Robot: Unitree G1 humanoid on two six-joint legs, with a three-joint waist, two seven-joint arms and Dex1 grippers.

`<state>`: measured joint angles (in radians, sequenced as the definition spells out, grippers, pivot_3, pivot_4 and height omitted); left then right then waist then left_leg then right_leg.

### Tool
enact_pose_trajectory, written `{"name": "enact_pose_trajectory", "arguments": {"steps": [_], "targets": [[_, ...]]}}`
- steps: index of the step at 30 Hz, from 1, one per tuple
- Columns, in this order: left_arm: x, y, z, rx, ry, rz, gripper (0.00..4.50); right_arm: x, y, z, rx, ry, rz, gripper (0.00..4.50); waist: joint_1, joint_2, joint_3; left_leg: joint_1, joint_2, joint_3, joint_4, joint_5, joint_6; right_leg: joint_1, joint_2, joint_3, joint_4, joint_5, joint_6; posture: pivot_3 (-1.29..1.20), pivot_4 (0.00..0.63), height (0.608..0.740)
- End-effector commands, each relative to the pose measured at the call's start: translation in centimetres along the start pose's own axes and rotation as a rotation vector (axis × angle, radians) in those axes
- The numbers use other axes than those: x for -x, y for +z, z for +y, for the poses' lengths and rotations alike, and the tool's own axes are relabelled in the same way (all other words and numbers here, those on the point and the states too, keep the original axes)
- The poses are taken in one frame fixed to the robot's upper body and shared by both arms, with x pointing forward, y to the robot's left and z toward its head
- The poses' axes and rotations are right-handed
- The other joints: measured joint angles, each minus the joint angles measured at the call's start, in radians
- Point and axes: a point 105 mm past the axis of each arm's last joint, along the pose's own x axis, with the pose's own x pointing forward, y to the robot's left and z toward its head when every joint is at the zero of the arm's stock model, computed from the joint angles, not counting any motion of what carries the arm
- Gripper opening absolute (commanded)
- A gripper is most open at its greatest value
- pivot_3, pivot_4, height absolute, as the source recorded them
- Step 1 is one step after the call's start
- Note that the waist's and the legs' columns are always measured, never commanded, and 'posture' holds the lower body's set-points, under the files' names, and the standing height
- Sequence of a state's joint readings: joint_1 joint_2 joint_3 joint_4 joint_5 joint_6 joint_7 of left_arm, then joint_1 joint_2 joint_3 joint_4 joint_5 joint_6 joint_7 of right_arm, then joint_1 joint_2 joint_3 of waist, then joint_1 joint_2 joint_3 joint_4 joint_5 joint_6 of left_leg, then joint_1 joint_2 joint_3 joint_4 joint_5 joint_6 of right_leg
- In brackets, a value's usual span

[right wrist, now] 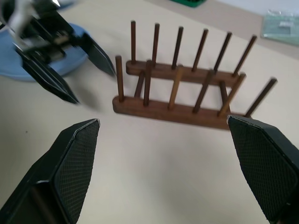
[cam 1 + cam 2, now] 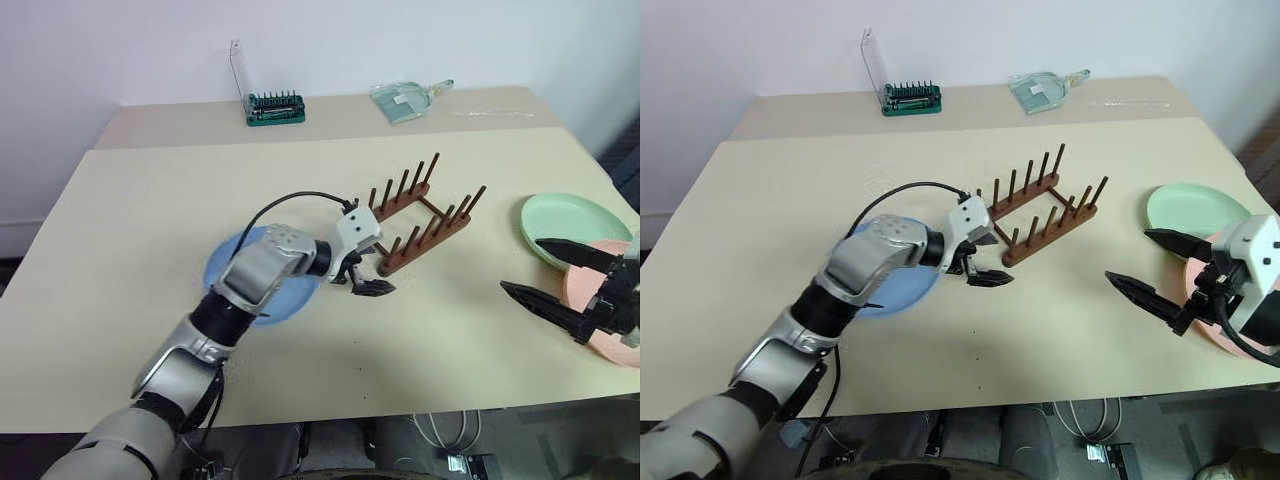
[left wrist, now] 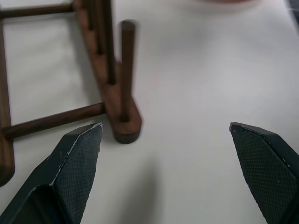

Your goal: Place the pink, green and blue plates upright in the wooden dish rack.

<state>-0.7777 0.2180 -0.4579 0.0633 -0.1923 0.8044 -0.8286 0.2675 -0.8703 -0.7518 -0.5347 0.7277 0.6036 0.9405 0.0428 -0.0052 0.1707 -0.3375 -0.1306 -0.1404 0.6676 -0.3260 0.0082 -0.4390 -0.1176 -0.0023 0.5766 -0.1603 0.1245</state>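
Both grippers are empty and the rack [image 2: 420, 215] has no plate in it, so the task looks to be at the start: no plate is picked yet.

Left gripper [image 2: 362, 282] is wide open, nothing between its fingers. It hangs low over the table [image 2: 130, 220], just beside the near end of the rack; in its wrist view the end peg and the rail tip stand right in front of the fingers. The blue plate [image 2: 225, 262] lies flat behind this gripper, under the forearm, so partly hidden.

Right gripper [image 2: 1148, 268] is also spread wide and holds nothing. The pink plate [image 2: 580, 290] lies flat under and behind it, w/ its rim near the lower finger. The green plate [image 2: 570, 222] is flat just beyond, touching or overlapping the pink one; I cannot tell which. The rack is well apart from this gripper, toward the other arm.

Step in hand, as I judge: reaching with the left gripper for the near end of the rack, to grip or shift it. The left arm seems nearest to a grasp, at the rack's end. Next move needs the left gripper to go onto the rack's near end, then close. After that a plate must be tilted upright and lowered between two pegs. A flat plate on a flat table gives little to catch, so the finger may slip or push the plate away.
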Motion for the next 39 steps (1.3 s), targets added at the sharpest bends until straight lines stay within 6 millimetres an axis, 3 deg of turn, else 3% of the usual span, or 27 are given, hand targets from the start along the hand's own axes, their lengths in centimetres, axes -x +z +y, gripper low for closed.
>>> {"name": "enact_pose_trajectory", "arguments": {"steps": [1,6,19,26,27,36,37,39], "targets": [[-1.0,0.8,1.2,-0.125,0.140,0.013,4.50,0.1,0.9,0.3,0.027,-0.015,-0.033,4.48,-0.001,-0.001,0.000,0.000,0.000,0.000,0.000,0.000,0.000,-0.001,0.000,0.000,0.000,0.000,0.000,0.00,0.150,0.740],[-2.6,0.4,0.8,-0.037,0.153,-0.007,4.50,-0.2,1.1,0.1,0.030,-0.038,-0.056,4.48,0.000,0.000,0.000,-0.001,0.000,0.000,0.000,0.000,0.000,-0.002,0.000,0.000,-0.001,0.002,-0.002,0.00,0.150,0.740],[-3.9,-1.0,-0.2,0.030,0.148,0.065,4.50,-0.7,1.7,0.1,0.055,-0.064,-0.072,4.48,0.000,-0.001,0.000,-0.001,0.000,0.001,0.000,0.000,0.000,-0.002,0.000,0.000,-0.001,0.000,0.001,0.00,0.150,0.740],[-4.0,-1.0,-0.5,0.034,0.129,0.069,1.06,-0.7,1.7,0.3,0.068,-0.079,-0.064,4.50,0.000,-0.001,0.000,-0.001,0.000,0.001,0.000,0.000,0.000,-0.002,0.000,0.000,-0.001,0.000,0.001,0.00,0.150,0.740],[-3.9,-1.0,-0.5,0.037,0.129,0.069,0.73,-0.7,1.7,0.3,0.068,-0.079,-0.064,4.50,0.002,-0.001,0.000,-0.001,0.000,0.001,0.000,0.000,0.000,-0.002,0.000,0.000,-0.001,0.000,0.001,0.00,0.150,0.740],[-3.4,0.3,0.9,-0.017,0.191,0.007,0.73,-0.8,2.1,-0.1,0.073,-0.092,-0.080,4.50,0.000,-0.001,0.000,0.000,0.000,0.001,0.000,0.000,0.000,-0.001,0.000,0.000,-0.001,0.000,0.001,0.00,0.150,0.740],[-3.1,0.7,1.2,-0.083,0.193,-0.008,0.73,-0.8,2.2,-0.1,0.072,-0.092,-0.082,4.50,0.000,-0.001,0.000,0.000,0.000,0.001,0.000,0.000,0.000,-0.001,0.000,0.000,-0.001,0.000,0.001,0.00,0.150,0.740],[-2.5,1.5,1.3,-0.112,0.126,-0.044,0.73,-0.7,2.3,-0.3,0.067,-0.090,-0.089,4.50,-0.002,-0.001,0.000,0.000,0.000,0.001,0.000,0.000,0.000,-0.002,0.000,0.000,-0.001,0.000,0.001,0.00,0.150,0.740]]}}
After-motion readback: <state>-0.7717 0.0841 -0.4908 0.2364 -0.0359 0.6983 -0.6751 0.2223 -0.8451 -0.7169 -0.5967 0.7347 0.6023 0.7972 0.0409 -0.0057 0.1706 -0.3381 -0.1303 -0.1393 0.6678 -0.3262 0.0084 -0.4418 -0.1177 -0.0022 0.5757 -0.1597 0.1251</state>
